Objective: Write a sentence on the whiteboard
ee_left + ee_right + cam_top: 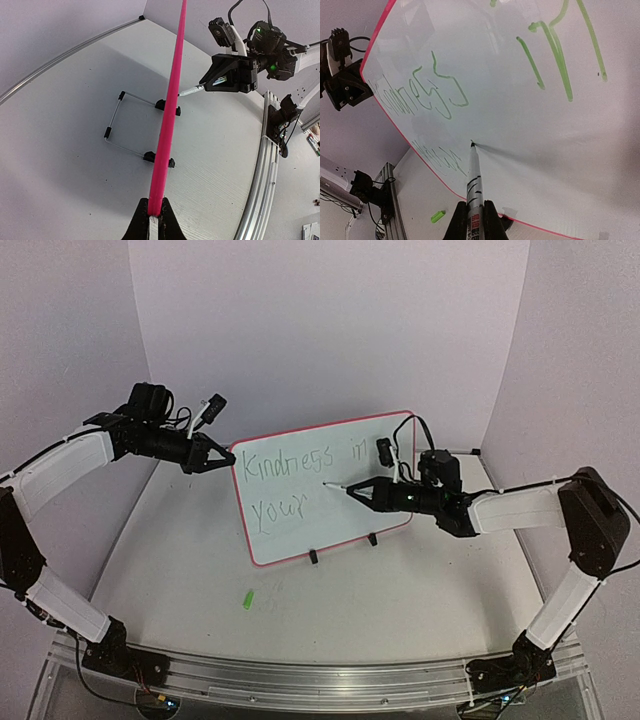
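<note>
Green sentence (285,465), mid-writing.
Your left claw (226,456) pinches the whiteboard (330,522), right claw (364,492) pinches the marker (473,180); next word follows "your".

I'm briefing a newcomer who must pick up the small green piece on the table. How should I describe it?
Start at the whiteboard, the big pink-rimmed board standing mid-table. Just in front of its lower left corner, nearer the arms, the small green piece lies on the table. It is the only loose bright green thing there, clear of the board's black clips.
</note>
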`<state>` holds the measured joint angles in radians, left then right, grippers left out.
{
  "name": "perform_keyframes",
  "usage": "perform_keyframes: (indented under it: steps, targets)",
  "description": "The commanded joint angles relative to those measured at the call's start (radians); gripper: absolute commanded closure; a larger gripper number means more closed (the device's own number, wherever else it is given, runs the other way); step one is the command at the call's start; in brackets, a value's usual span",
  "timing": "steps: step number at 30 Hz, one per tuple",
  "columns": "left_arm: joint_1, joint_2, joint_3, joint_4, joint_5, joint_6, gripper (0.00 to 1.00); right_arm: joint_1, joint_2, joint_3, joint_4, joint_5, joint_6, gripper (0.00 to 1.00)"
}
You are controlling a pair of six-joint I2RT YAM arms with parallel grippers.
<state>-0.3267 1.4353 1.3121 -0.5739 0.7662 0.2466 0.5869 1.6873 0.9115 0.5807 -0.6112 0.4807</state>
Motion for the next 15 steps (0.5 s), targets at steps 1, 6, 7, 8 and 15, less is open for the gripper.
perform_keyframes:
  steps: [1, 6, 7, 8, 15]
  targets:
    - [-0.012, -0.016, 0.003, 0.002, 0.024, 0.015, 1.00, -0.007, 0.032, -0.035, 0.041, -0.008, 0.017, 1.00]
    - [-0.014, -0.016, 0.003, 0.003, 0.024, 0.016, 1.00, -0.006, 0.055, -0.064, 0.053, -0.023, 0.027, 1.00]
    - [-0.014, -0.016, 0.003, 0.003, 0.024, 0.016, 1.00, -0.006, 0.059, -0.066, 0.055, -0.026, 0.029, 1.00]
    - [-0.014, -0.016, 0.003, 0.003, 0.024, 0.016, 1.00, -0.007, 0.063, -0.066, 0.058, -0.030, 0.031, 1.00]
    - [-0.014, -0.016, 0.003, 0.002, 0.022, 0.016, 1.00, -0.007, 0.040, -0.052, 0.075, -0.012, 0.037, 1.00]
